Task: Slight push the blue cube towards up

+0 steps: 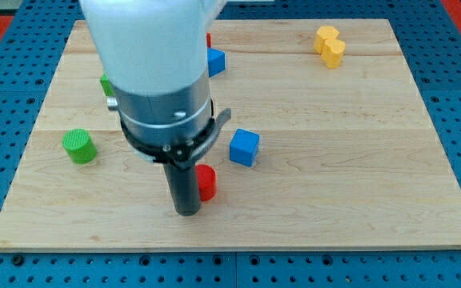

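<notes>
The blue cube (244,147) sits on the wooden board (334,160) near the middle. My tip (186,211) rests on the board below and to the left of it, apart from it. A red block (206,182), shape unclear, stands right beside the rod on its right, between the tip and the blue cube. The arm's white and grey body hides much of the board's upper left.
A green cylinder (79,146) stands at the left. A second blue block (215,61) and a sliver of a red block (209,39) show at the top beside the arm. A green block (106,83) peeks out left of the arm. A yellow block (330,45) lies top right.
</notes>
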Robot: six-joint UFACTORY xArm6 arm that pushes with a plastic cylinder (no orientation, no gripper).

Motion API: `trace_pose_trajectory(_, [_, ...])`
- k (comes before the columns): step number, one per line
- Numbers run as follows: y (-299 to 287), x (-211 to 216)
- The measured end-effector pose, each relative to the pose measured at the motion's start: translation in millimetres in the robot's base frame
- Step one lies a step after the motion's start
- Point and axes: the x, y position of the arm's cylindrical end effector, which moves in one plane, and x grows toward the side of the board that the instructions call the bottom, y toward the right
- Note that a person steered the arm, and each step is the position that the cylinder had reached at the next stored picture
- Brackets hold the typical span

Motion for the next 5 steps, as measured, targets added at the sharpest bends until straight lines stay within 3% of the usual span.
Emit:
trace_pose_trajectory(2, [84.0, -18.7])
trace_pose_trajectory(5, [107.8, -110.5])
